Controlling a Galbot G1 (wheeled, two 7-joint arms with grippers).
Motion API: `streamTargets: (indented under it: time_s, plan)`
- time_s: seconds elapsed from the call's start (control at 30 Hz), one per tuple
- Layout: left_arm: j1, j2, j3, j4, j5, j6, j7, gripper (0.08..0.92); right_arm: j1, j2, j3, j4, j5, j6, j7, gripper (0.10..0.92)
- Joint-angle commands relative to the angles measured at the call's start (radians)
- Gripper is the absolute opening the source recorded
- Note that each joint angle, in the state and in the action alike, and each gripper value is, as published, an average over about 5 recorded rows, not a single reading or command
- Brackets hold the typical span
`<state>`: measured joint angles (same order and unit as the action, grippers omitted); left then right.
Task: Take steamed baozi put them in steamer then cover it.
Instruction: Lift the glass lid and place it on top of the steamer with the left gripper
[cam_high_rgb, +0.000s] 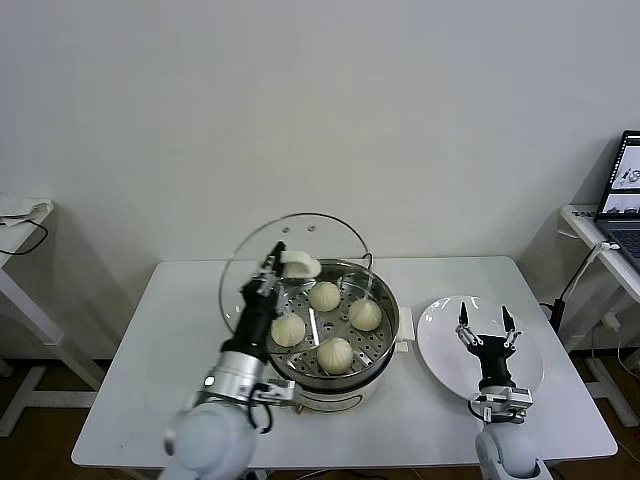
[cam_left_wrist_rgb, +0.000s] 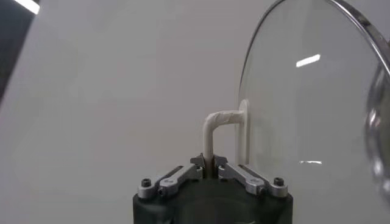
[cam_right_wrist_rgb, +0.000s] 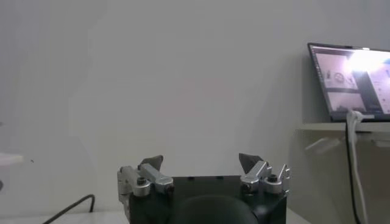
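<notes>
The steamer (cam_high_rgb: 383, 345) stands at the table's middle with four cream-white baozi (cam_high_rgb: 325, 296) on its perforated tray. My left gripper (cam_high_rgb: 273, 262) is shut on the cream-white handle (cam_high_rgb: 300, 265) of the glass cover (cam_high_rgb: 330, 232), holding the cover tilted nearly on edge above the steamer's far left rim. In the left wrist view the handle (cam_left_wrist_rgb: 214, 131) runs down between the shut jaws of my left gripper (cam_left_wrist_rgb: 211, 163), and the cover (cam_left_wrist_rgb: 311, 103) stands beside it. My right gripper (cam_high_rgb: 487, 322) is open and empty above the white plate (cam_high_rgb: 440, 345); in its wrist view the right gripper (cam_right_wrist_rgb: 200, 161) holds nothing.
The white table (cam_high_rgb: 160, 350) holds the steamer and the plate. A side table with a cable (cam_high_rgb: 22, 228) stands at far left. A laptop (cam_high_rgb: 622, 190) sits on a desk at far right, with cables hanging near the table's right edge.
</notes>
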<state>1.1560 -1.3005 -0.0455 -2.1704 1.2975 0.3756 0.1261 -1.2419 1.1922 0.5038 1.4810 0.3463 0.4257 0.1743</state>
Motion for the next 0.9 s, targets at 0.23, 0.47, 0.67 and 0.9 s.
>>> streamTargets:
  time_s: [0.23,0.47,0.67,0.9]
  plan:
    - [-0.087,-0.117,0.157,0.198,0.287,0.114,0.159,0.193,0.023,0.006,0.005,-0.008,0.010,-0.029,-0.002,0.823]
    - [-0.073,-0.119,0.152,0.192,0.292,0.107,0.172,0.193,0.032,0.003,0.004,-0.014,0.011,-0.034,-0.002,0.823]
    - [-0.067,-0.132,0.155,0.198,0.291,0.104,0.167,0.193,0.032,0.005,0.001,-0.018,0.010,-0.034,-0.003,0.823]
    - [-0.059,-0.142,0.149,0.226,0.294,0.094,0.138,0.193,0.032,-0.001,0.003,-0.017,0.012,-0.035,-0.003,0.823]
